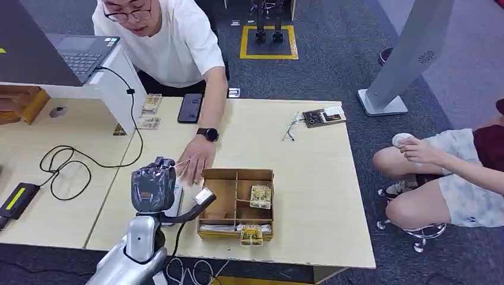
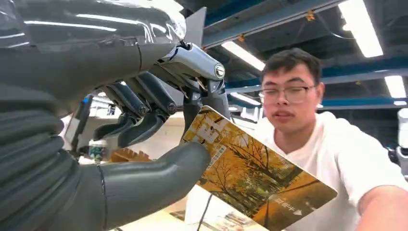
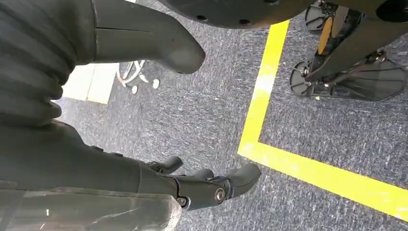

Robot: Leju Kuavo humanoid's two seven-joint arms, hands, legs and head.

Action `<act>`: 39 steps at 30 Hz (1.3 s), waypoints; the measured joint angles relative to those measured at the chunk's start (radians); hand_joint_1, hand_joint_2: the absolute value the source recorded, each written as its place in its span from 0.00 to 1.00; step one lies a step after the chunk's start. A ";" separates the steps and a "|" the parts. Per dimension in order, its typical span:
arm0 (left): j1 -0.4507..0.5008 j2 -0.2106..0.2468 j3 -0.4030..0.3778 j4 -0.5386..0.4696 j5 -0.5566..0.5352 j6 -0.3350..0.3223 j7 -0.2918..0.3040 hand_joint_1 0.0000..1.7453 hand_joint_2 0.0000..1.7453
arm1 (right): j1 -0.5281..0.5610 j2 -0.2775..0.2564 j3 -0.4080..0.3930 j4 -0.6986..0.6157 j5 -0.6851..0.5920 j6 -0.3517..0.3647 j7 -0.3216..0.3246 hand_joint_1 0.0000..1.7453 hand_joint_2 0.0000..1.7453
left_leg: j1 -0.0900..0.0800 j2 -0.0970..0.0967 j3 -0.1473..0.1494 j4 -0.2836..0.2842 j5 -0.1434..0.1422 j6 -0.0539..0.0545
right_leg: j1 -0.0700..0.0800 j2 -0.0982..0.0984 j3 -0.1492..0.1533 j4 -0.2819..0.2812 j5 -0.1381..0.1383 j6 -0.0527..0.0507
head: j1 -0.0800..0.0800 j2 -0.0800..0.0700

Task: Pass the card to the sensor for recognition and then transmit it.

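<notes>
Broadly, a long light wooden table (image 1: 309, 178) takes up the middle of the head view, standing on dark grey carpet. A person in a white shirt (image 1: 172, 41) leans over its far edge and stretches one arm, with a black watch on the wrist, down to the table; that person's hand (image 1: 195, 159) rests flat on the wood, just beside the robot's left hand. At the right side a second person (image 1: 446, 172) sits on a stool, well apart from the table.

Near the front edge of the table stands a brown cardboard box (image 1: 236, 205) divided into compartments, and a few small packets lie in its right and front compartments. A laptop (image 1: 80, 50) sits on a white stand at the far left, and a black cable (image 1: 65, 169) runs from there in loops over the table. A black phone (image 1: 190, 108) lies near the far edge.

The left hand (image 1: 153, 189) is raised over the table, just left of the box. In the left wrist view its thumb and the dark fingers (image 2: 144, 103) pinch one end of the card (image 2: 255, 175), a yellow card with a picture of autumn trees; the card sticks out from the hand, tilted, toward the person in white.

The right hand (image 3: 207, 185) hangs over the carpet near a yellow floor line (image 3: 308, 168). It holds nothing, the thumb stands apart and the fingers are only slightly bent.
</notes>
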 joint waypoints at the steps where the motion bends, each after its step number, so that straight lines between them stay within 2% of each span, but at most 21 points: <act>1: -0.002 0.000 -0.004 0.005 0.000 0.000 0.000 1.00 1.00 | 0.000 0.000 0.000 0.000 0.000 0.000 0.000 0.00 1.00 | 0.000 0.000 0.000 0.000 0.000 0.000 | 0.000 0.000 0.000 0.000 0.000 0.000 | 0.000 0.000; 12: -0.011 0.004 -0.023 0.050 0.000 0.000 0.000 1.00 1.00 | 0.001 -0.003 0.000 0.000 0.000 0.002 -0.010 0.00 1.00 | 0.000 0.000 0.000 0.000 0.000 0.000 | 0.000 0.000 0.000 0.000 0.000 0.000 | 0.000 0.000; 23: -0.010 0.016 -0.023 0.054 0.000 0.000 0.007 1.00 1.00 | 0.001 -0.003 0.000 0.000 -0.001 0.000 -0.010 0.00 1.00 | 0.000 0.000 0.000 0.000 0.000 0.000 | 0.000 0.000 0.000 0.000 0.000 0.000 | 0.000 0.000; 30: -0.003 0.040 -0.020 0.060 0.000 0.000 0.042 1.00 1.00 | 0.002 -0.004 0.000 0.000 -0.002 -0.002 -0.011 0.00 1.00 | 0.000 0.000 0.000 0.000 0.000 0.000 | 0.000 0.000 0.000 0.000 0.000 0.000 | 0.000 0.000; 39: 0.045 0.076 0.030 0.060 0.000 0.000 0.068 1.00 1.00 | 0.005 -0.004 0.000 0.000 -0.007 -0.007 -0.011 0.00 1.00 | 0.000 0.000 -0.001 0.000 0.000 0.000 | 0.000 0.000 0.000 0.000 0.000 0.000 | 0.000 0.000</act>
